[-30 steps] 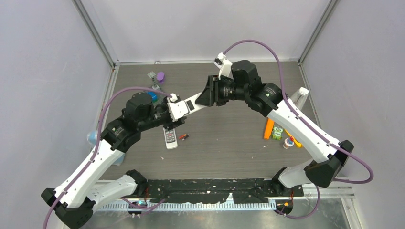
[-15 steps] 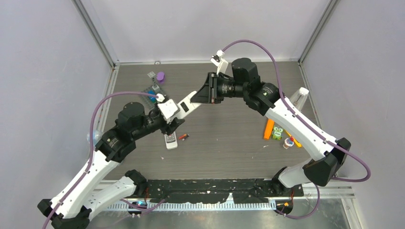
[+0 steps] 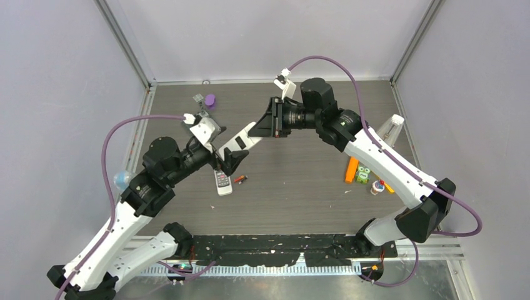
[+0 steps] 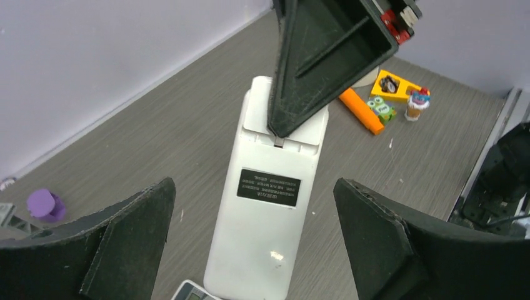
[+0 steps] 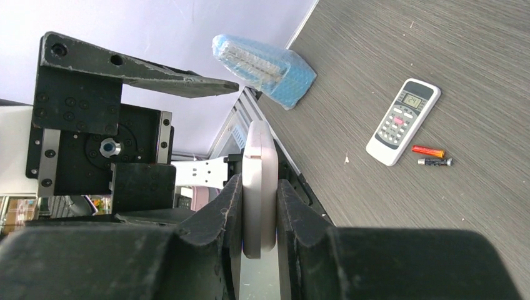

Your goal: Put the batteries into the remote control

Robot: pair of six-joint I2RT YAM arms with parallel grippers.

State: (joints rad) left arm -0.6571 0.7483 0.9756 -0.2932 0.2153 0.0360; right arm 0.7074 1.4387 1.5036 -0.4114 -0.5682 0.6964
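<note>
The right hand pinched the white remote by its far end in mid-air, long axis slanting down toward the left hand, which was spread wide around it without touching. Two batteries lay on the near-left part of the surface beside a small grey remote, nearest the left hand.

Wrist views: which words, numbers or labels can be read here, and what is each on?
"24", faint: on the display of the small remote.
Black label on the back of the white remote: print too small to read.
Small remote's buttons: markings too blurred to read.
</note>
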